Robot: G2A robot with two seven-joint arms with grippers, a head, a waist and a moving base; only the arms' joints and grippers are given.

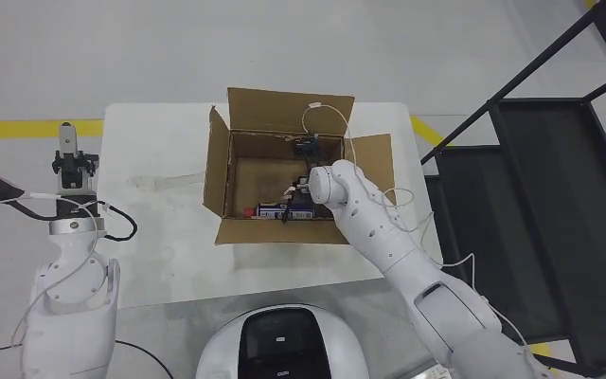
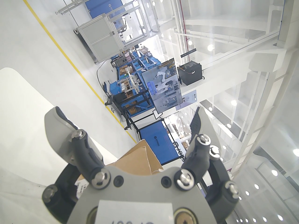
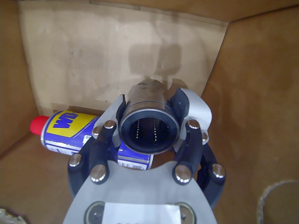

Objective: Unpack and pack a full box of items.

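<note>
Box (image 1: 284, 230) of cardboard stands open in the middle of the white counter (image 1: 156, 246). We see the right end effector (image 3: 151, 99) inside it, clamped on a metal cylinder (image 3: 149, 129). A blue spray can (image 3: 67, 127) lies on the box floor beside it. The left end effector (image 2: 127, 115) hangs at the counter's left edge, well apart from the box, jaws apart.

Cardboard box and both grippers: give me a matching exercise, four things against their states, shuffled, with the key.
Things:
1. left gripper
2. right gripper
3. spray can
4. cardboard box

States:
A. lying on its side on the box floor
B. open, holding nothing
C. flaps open, standing on the table
D. shut on a metal cylinder

Pairs: 1-B, 2-D, 3-A, 4-C
</note>
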